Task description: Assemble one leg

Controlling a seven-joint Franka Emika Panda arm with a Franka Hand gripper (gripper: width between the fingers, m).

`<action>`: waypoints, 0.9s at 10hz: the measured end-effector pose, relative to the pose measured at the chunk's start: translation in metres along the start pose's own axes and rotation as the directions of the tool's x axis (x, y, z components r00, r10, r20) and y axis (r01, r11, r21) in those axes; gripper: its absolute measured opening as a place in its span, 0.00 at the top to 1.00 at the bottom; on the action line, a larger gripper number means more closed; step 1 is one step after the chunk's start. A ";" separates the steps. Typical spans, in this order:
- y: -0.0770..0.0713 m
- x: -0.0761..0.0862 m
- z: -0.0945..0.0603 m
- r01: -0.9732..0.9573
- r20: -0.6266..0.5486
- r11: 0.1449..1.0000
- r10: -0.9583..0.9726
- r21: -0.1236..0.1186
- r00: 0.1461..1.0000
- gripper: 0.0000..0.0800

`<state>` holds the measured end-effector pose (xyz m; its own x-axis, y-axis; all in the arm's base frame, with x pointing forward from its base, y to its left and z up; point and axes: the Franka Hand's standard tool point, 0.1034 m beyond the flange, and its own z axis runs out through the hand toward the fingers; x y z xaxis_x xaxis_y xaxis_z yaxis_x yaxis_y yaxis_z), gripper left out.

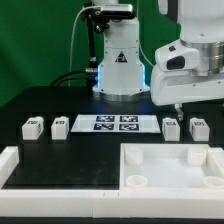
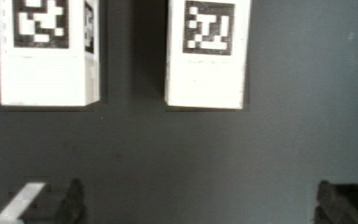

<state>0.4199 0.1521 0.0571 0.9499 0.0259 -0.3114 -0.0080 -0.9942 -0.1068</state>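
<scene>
The leg [image 1: 171,127] [image 2: 208,50] lies flat on the black bench [image 1: 70,150], tag on its face, at the exterior view's right. A second leg [image 1: 199,127] [image 2: 51,50] lies just beside it, apart. Two further legs [image 1: 31,127] [image 1: 59,125] lie beyond the marker board [image 1: 108,124], at the exterior view's left. The gripper [image 1: 175,104] [image 2: 197,200] hangs above the leg with its fingers [image 2: 48,203] spread wide, holding nothing and touching nothing. A large white tray-like piece [image 1: 170,152] lies nearer the camera.

Leg [image 1: 171,127] — small white block, tagged face up, flat on dark table [image 1: 90,146], second leg [image 1: 199,127] just beside.
</scene>
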 end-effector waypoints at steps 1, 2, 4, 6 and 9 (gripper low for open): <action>-0.004 -0.006 0.003 -0.017 0.116 1.000 0.018 -0.007 0.993 0.19; -0.007 -0.009 0.005 -0.018 0.239 1.000 0.019 -0.010 0.971 0.19; -0.008 -0.012 0.011 -0.016 0.429 1.000 0.018 -0.009 0.903 0.19; -0.009 -0.002 0.017 -0.019 0.483 1.000 0.016 0.001 0.876 0.19; -0.010 -0.007 0.027 -0.029 0.504 1.000 0.028 -0.007 0.863 0.19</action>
<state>0.4053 0.1648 0.0351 0.6620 0.0467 -0.7481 -0.0329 -0.9953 -0.0913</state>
